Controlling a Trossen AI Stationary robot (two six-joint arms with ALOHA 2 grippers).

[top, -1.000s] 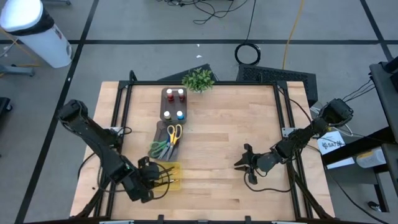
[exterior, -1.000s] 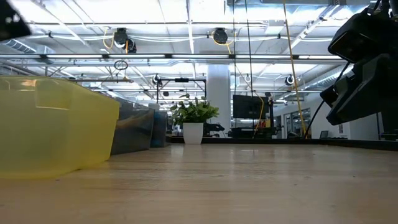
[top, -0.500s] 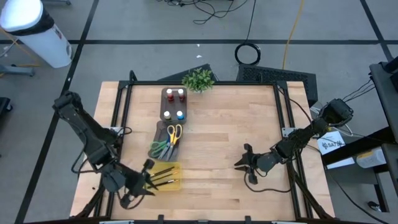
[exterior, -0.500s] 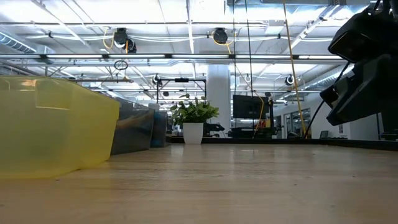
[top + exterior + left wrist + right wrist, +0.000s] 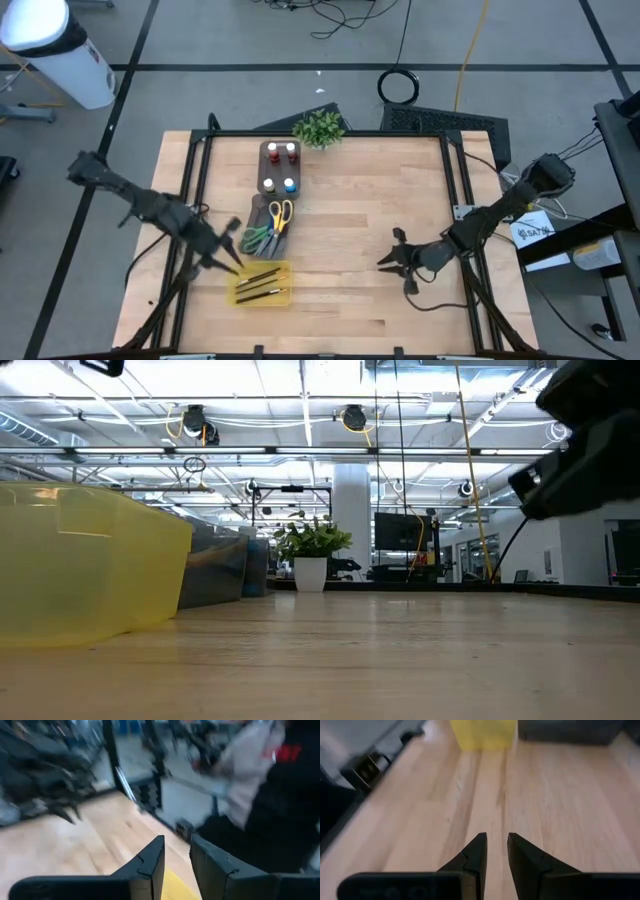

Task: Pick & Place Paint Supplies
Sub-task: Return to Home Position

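- Three brushes [image 5: 262,283] lie in the yellow tray [image 5: 243,296] at the table's [image 5: 350,210] near left.
- Left gripper [image 5: 229,251], raised well above that tray, empty, fingers slightly parted.
- Right gripper [image 5: 392,258], mid-table on the right, narrowly parted, empty.
- Scissors [image 5: 272,228] and bottles [image 5: 281,166] sit in the grey organiser [image 5: 268,183] beyond.

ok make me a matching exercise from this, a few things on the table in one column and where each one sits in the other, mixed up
Things:
1. brushes
2. scissors
3. paint bottles
4. potted plant

Places:
A. at the table's far edge, outside both trays
B. in the yellow tray, nearest the front of the table
C. in the far end of the grey organiser
D. in the near end of the grey organiser

Pairs: 1-B, 2-D, 3-C, 4-A
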